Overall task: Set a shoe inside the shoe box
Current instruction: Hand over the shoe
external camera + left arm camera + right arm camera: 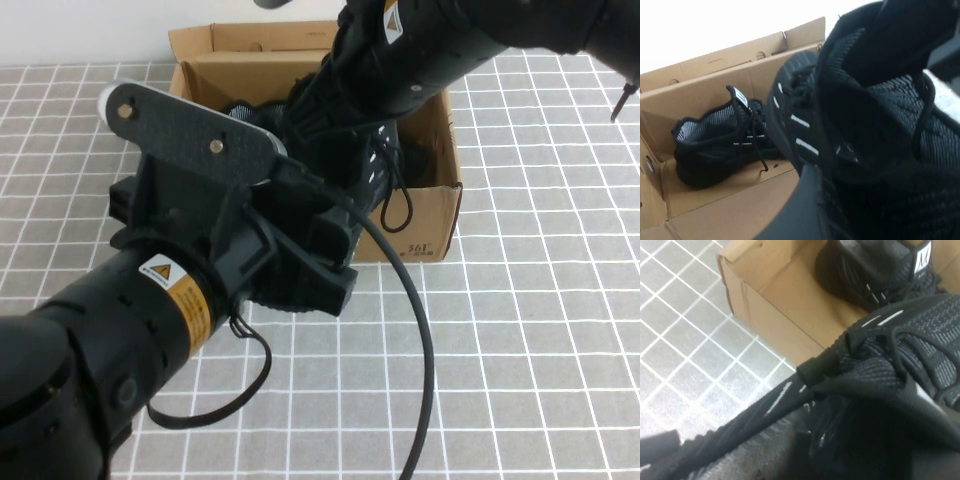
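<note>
Worktop (560, 380) of grey square tiles with white grout lines, carrying one brown corrugated cardboard shoe box (435, 150) with its attached flap lid folded back at the far side and small black print on the near right corner. Inside the box, seen from the left wrist view, lies a black knit lace-up sneaker (715, 145) with a white tongue label, on the cardboard floor against one wall. A second black knit sneaker with short white dashes on its side, the shoe (840, 125), hangs at the near rim of the box, partly over the opening and tilted, its laces dangling; one loop of black lace (400, 212) falls in front of the box's near wall. Left end effector (290, 255), at the lower left of the high view just before the box's near wall, stands wide, its black fingers spread on either side of the shoe; whether they press on it cannot be told. Right end effector (320, 110), reaching in from the upper right above the box, is clamped tight on the shoe's upper edge, as the right wrist view shows knit fabric bunched close against it. A black cable (425, 340) curves down across the worktop from the left arm.
</note>
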`<state>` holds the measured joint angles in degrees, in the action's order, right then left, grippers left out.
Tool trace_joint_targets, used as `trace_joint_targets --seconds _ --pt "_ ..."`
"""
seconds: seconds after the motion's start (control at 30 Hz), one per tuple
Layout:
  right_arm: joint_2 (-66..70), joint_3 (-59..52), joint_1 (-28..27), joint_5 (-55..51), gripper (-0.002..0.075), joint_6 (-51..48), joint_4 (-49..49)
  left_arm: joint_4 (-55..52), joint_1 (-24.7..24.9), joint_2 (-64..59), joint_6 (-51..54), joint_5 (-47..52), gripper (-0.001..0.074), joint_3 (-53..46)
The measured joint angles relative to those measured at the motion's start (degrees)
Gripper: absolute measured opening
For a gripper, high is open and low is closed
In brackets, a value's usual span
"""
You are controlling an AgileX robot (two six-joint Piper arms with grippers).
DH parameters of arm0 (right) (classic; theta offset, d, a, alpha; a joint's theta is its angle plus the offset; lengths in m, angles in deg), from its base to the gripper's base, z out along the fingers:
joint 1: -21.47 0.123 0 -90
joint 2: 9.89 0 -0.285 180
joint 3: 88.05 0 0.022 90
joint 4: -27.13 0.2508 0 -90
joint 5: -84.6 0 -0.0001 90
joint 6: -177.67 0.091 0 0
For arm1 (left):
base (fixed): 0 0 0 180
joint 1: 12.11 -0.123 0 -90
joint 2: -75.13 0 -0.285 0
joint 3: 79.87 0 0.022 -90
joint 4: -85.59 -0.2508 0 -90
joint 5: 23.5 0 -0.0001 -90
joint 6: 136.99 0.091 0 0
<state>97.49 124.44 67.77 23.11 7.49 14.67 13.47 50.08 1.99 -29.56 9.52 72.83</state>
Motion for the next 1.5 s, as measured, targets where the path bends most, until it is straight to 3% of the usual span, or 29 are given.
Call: trace_joint_targets --seconds 0.73,0.83,1.0,1.1,1.3,1.5 --pt "0.0 0.4 0.0 -0.85 -0.0006 -2.36 2.12 -1.78 0.0 -4.03 -2.77 1.9 0.0654 0.0" --pt "0.0 0.4 0.0 -0.85 -0.0006 -2.59 2.36 -1.98 0.0 -4.03 -3.78 3.56 0.0565 0.0" --pt "0.0 0.4 0.0 -0.93 -0.0006 -3.53 3.51 -2.21 0.0 -4.03 -4.36 4.88 0.0307 0.0" --pt "0.0 0.4 0.0 -0.93 -0.0006 -3.72 3.82 -2.62 0.0 -4.03 -4.46 4.88 0.0202 0.0" --pt "0.0 0.4 0.0 -0.93 -0.0006 -3.72 4.1 -2.98 0.0 -4.03 -3.49 4.98 0.0076 0.0" --pt "0.0 0.4 0.0 -1.31 -0.0004 -3.77 4.2 -3.06 0.0 -4.03 -1.29 5.09 0.0064 0.0"
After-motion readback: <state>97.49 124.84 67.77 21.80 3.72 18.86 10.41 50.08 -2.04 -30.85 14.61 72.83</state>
